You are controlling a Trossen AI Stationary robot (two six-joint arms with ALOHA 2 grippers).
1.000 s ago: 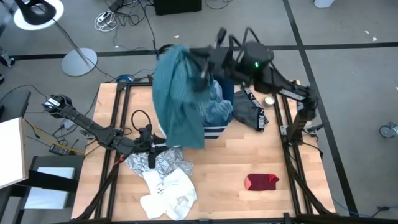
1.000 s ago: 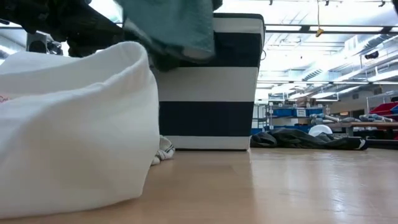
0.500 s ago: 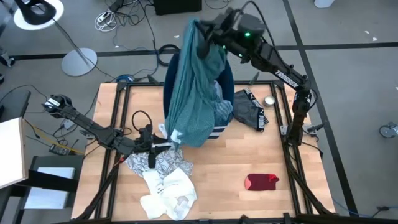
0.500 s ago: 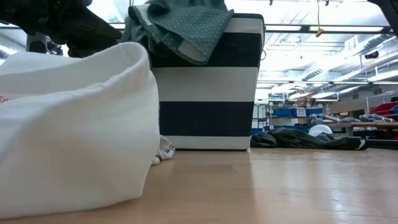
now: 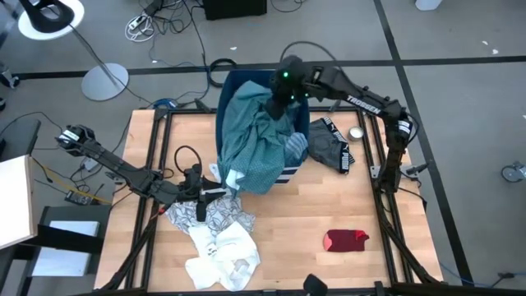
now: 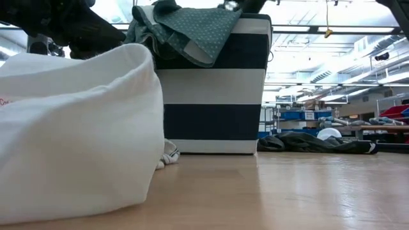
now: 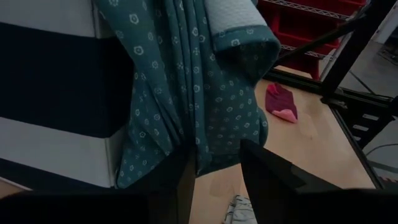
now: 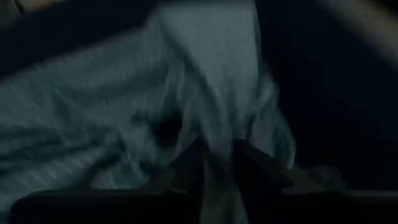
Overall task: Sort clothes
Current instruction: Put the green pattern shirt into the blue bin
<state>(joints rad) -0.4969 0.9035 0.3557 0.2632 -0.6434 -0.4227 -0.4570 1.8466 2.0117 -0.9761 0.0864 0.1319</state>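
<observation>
The tabletop (image 5: pixel 288 218) carries a dark blue striped bin (image 5: pixel 234 86) at twelve o'clock. The teal patterned shirt (image 5: pixel 251 144) lies heaped in it and spills over its six o'clock wall, hanging toward the boards. The right gripper (image 5: pixel 282 92) sits low over the bin's two o'clock corner, jaws opening to release a fold of the shirt, so the step in hand looks like depositing it. Next, that gripper can finish letting go and move to the black garment. The left gripper (image 5: pixel 200 197) waits at eight o'clock, jaws released, near white printed clothes (image 5: pixel 215 238). A black garment (image 5: pixel 333 148) lies at two o'clock, a small red item (image 5: pixel 345 240) at five.
</observation>
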